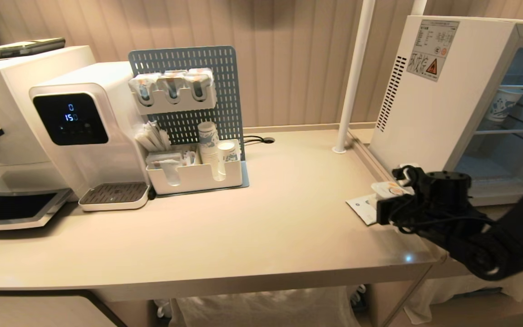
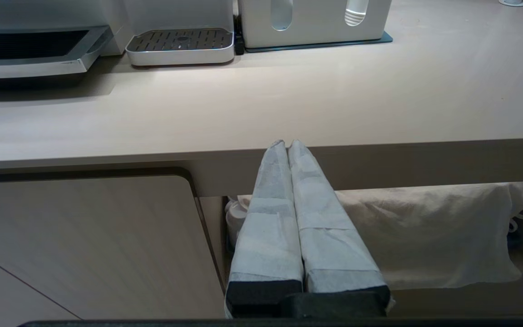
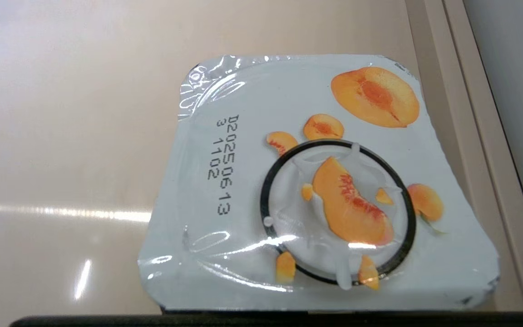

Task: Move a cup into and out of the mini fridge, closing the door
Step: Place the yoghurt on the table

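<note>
Black and bulky, the right gripper (image 1: 391,200) is hanging over the near right corner of the beige countertop (image 1: 261,227), just in front of the white boxy mini fridge (image 1: 429,104). At its tip is sitting the small white yogurt-style cup (image 1: 391,189) with a peach-printed lid; the fingers are gripping it. A white card (image 1: 362,208) is lying flat on the countertop just beside the cup. The fridge is standing with its interior showing, a blue-patterned white paper cup (image 1: 504,104) resting on a wire shelf inside; its door is lying outside the picture.

From the left wrist camera, the left gripper (image 2: 287,144) is pointing at the countertop's front edge (image 2: 379,156), below the top surface, its two cloth-wrapped fingers (image 2: 270,218) pressed together with nothing between them.

From the right wrist camera, the cup's sealed foil lid (image 3: 316,181) is filling the picture, the countertop (image 3: 61,136) showing beyond it and the fridge's white side (image 3: 511,91) close by.
</note>
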Available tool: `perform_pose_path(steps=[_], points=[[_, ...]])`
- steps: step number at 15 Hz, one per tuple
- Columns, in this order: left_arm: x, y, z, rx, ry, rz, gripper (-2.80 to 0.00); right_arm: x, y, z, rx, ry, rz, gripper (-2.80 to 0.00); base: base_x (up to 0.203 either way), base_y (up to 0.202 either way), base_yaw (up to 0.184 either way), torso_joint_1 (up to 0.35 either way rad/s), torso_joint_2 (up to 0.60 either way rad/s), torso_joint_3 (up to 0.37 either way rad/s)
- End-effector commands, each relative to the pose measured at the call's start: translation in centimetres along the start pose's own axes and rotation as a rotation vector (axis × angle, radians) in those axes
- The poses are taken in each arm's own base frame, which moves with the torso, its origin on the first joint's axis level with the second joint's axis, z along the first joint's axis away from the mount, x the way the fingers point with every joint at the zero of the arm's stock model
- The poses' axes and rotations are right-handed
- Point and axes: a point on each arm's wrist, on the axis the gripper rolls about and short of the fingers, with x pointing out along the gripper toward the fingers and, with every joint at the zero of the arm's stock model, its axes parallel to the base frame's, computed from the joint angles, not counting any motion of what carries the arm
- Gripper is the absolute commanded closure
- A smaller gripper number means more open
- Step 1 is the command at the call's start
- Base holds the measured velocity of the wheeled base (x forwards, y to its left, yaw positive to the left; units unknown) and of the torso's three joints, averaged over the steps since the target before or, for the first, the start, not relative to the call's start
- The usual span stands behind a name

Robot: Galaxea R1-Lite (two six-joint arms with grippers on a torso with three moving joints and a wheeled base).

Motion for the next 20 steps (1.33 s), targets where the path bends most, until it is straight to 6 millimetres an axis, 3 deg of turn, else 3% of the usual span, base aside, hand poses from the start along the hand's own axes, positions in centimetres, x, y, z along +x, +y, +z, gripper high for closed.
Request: perform_pose_path(steps=[1, 4, 7, 12, 13, 18, 20], points=[[0.0, 0.0, -0.1, -0.002, 0.002, 0.0, 0.0, 6.4, 1.6, 0.3, -0.005, -0.044, -0.005, 0.0, 0.0, 0.0, 0.0, 0.0, 0.0, 0.0], [0.0, 0.0, 0.0, -0.002, 0.001, 0.0, 0.0, 10.8, 2.0, 2.3, -0.006, -0.059, -0.048, 0.0, 0.0, 0.0, 0.0, 0.0, 0.0, 0.0], [0.0, 0.0, 0.0, -0.002, 0.0, 0.0, 0.0, 14.6, 1.3, 1.1, -0.012, 0.036, -0.082, 0.0, 0.0, 0.0, 0.0, 0.0, 0.0, 0.0], [0.0, 0.0, 0.0, -0.002, 0.001, 0.0, 0.0, 14.6, 0.9, 0.7, -0.014, 0.142, -0.099, 0.0, 0.0, 0.0, 0.0, 0.0, 0.0, 0.0], [0.0, 0.0, 0.0, -0.002, 0.002, 0.0, 0.0, 14.5, 0.9, 0.7, -0.016, 0.146, -0.103, -2.8, 0.0, 0.0, 0.0, 0.0, 0.0, 0.0], [0.0, 0.0, 0.0, -0.002, 0.001, 0.0, 0.0, 14.1, 0.8, 1.1, -0.011, 0.139, -0.107, -2.8, 0.0, 0.0, 0.0, 0.0, 0.0, 0.0], [0.0, 0.0, 0.0, -0.002, 0.0, 0.0, 0.0, 13.1, 0.8, 1.5, -0.011, 0.144, -0.106, -2.8, 0.0, 0.0, 0.0, 0.0, 0.0, 0.0]])
